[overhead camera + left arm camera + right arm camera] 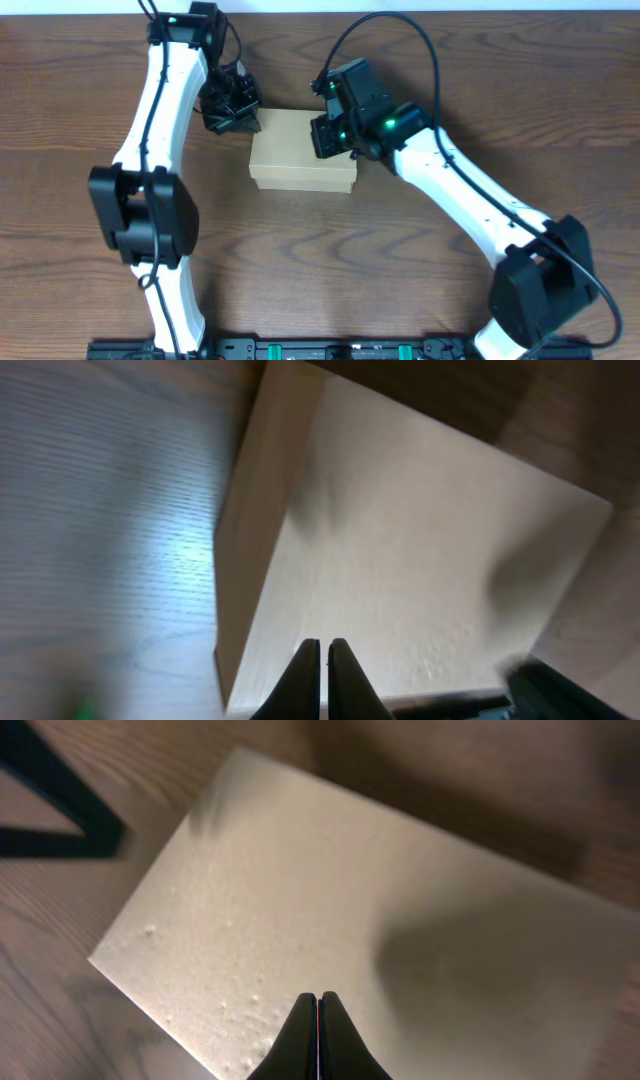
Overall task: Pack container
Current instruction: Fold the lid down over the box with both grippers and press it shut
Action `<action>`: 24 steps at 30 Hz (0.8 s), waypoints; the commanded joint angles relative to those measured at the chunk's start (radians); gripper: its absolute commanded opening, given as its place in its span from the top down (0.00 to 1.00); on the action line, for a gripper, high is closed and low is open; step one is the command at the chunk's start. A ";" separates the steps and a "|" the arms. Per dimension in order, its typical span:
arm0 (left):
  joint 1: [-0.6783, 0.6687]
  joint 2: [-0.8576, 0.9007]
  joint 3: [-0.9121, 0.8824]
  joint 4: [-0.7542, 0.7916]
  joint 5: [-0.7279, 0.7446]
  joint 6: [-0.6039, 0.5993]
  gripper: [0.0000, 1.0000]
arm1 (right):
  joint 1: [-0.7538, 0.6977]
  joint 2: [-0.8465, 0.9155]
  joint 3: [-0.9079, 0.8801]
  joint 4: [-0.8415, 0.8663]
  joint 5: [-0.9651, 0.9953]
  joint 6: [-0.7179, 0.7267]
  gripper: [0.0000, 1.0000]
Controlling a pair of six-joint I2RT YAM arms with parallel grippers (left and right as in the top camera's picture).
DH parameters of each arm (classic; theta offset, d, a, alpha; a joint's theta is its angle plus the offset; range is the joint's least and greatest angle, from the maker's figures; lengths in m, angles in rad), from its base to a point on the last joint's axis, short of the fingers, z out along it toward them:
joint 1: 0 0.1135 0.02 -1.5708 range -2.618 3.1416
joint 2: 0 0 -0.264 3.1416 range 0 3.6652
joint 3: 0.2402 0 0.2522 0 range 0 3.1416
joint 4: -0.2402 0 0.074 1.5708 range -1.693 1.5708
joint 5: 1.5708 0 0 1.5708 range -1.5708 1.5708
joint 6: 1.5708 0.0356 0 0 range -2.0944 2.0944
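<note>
Dark wooden surface (pixel 420 70) carries the closed cardboard container (pixel 300 165) directly beneath both pinched-shut, empty jaws, its long axis running from the left jaws to the right jaws, the left near the far left corner, the right over the middle of the lid.

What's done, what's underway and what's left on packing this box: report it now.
Done: the container sits with its lid flat down and looks closed; its contents cannot be seen. In hand: the left gripper and right gripper, both shut, are moving over the lid, not pressing it. Left: probably only securing the flap and pulling the arms away.
</note>
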 commanded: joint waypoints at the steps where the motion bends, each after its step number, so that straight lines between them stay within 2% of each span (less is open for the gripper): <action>1: 0.003 -0.079 0.018 -0.006 -0.079 -0.017 0.94 | 0.036 0.060 0.016 -0.010 0.015 -0.014 0.99; 9: 0.003 -0.134 0.018 -0.049 -0.195 -0.015 0.94 | 0.077 0.136 0.016 -0.048 0.062 -0.007 0.99; 24: 0.003 -0.134 0.018 -0.071 -0.203 -0.016 0.94 | 0.080 0.154 0.016 -0.172 0.160 -0.008 0.99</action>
